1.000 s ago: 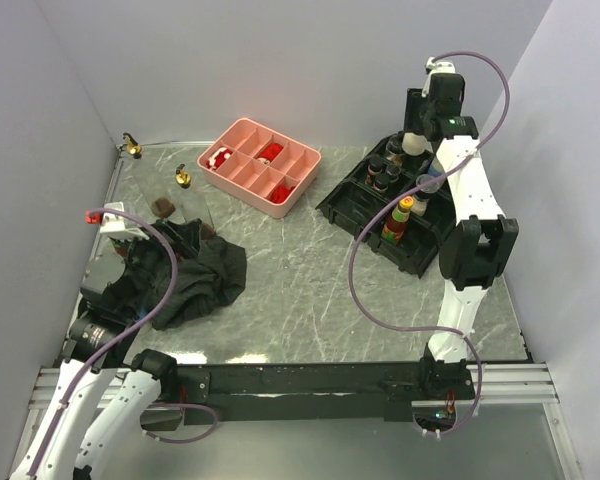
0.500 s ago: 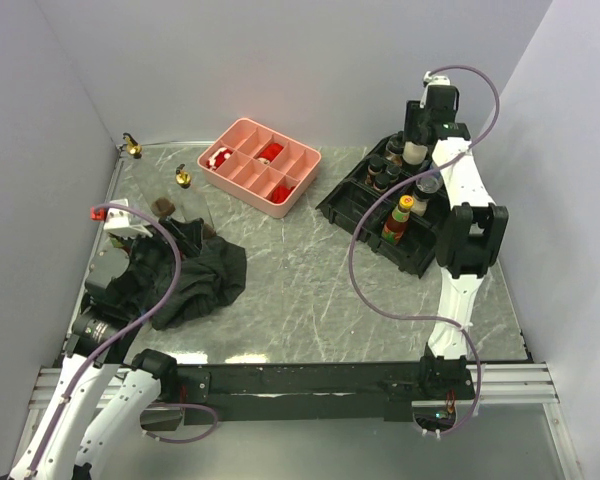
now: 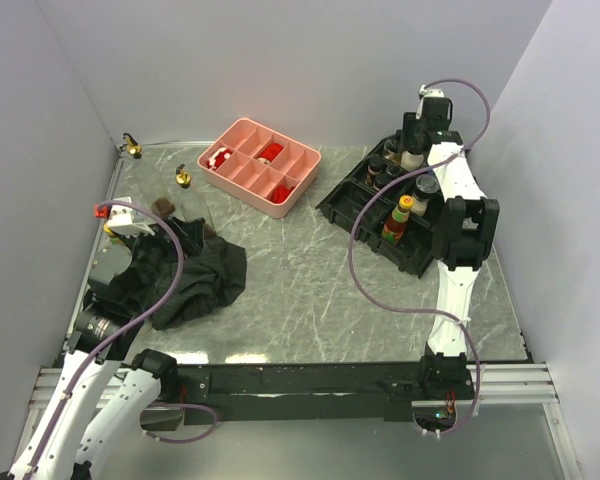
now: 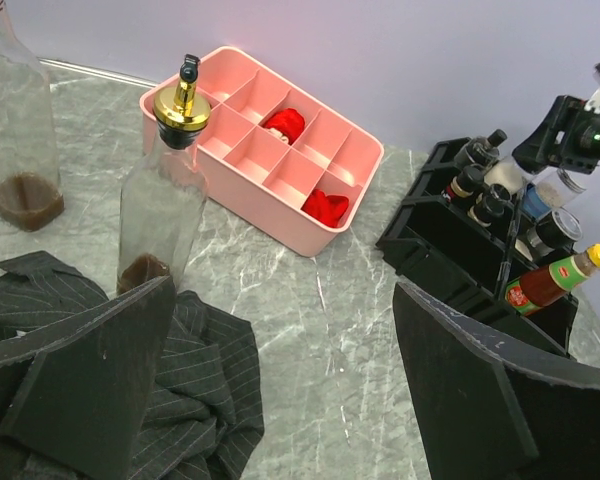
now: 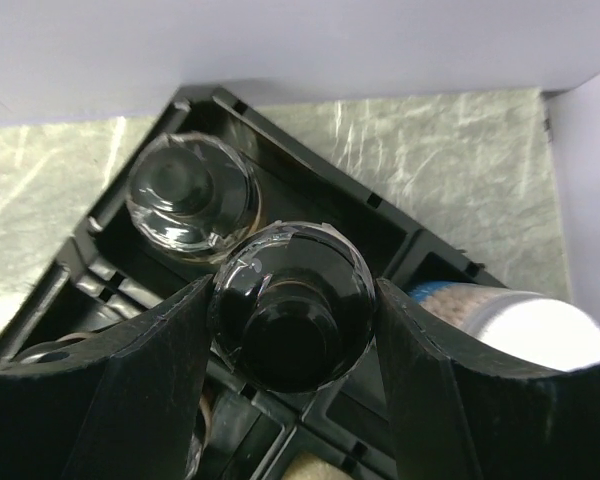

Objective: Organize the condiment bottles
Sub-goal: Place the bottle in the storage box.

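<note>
Tabletop [image 3: 310, 290] grey marbled; lilac walls [image 3: 280, 60] three sides; gold-spouted bottle [image 4: 165, 200] by cloth [image 3: 195, 280].

Your top external view sits high above and behind the rig and looks down toward the back wall [image 3: 280, 60]. From far off it takes in the whole counter [image 3: 310, 290] — pink tray [image 3: 262, 165] at upper centre, black rack [image 3: 352, 205] at right.

Your left wrist view rides low over the black cloth [image 4: 210, 400]. It looks between the fingers of the left tool [image 4: 282, 290] across the counter to the same tray and rack.

Your right wrist view points steeply down, very close, past the right tool [image 5: 293, 295] onto a black-capped bottle [image 5: 290, 330] and the rack's far corner — the spot at upper right of the overhead frame.
</note>
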Available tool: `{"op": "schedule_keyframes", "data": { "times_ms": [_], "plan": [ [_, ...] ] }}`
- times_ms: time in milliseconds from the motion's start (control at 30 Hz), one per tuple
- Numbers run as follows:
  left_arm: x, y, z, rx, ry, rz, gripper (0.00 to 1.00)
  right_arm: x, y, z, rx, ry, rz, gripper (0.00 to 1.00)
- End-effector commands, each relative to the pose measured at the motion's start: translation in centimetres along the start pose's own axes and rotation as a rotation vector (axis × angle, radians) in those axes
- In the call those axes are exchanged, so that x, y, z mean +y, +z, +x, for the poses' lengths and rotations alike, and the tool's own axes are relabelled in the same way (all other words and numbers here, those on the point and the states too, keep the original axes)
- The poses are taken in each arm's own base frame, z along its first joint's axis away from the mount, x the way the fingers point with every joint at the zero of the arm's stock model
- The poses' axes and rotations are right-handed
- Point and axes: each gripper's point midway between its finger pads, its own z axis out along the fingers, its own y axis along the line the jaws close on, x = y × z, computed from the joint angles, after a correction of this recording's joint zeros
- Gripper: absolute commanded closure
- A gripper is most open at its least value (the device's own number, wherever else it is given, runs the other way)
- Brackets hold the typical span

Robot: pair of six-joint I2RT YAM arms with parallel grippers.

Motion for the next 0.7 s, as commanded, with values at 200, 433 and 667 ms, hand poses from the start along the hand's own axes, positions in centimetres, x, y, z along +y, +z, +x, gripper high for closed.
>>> {"op": "schedule_keyframes", "data": {
  "times_ms": [200,433,667],
  "plan": [
    [-0.4,0.1,-0.9,-0.025,0.012,0.014,0.04,-1.0,-0.9,-5.0,-0.142,0.039,0.019,0.30],
    [-0.6,0.1,-0.9,-0.018,0.011,0.022,0.04,-0.8,-5.7,-7.5,-0.176,0.073,-0.003,0.00],
    [0.1,-0.1,-0.9,-0.019,0.002,-0.018,0.04,2.0,-15.5,-10.1,-0.257,0.124,-0.084,0.00]
  ]
}}
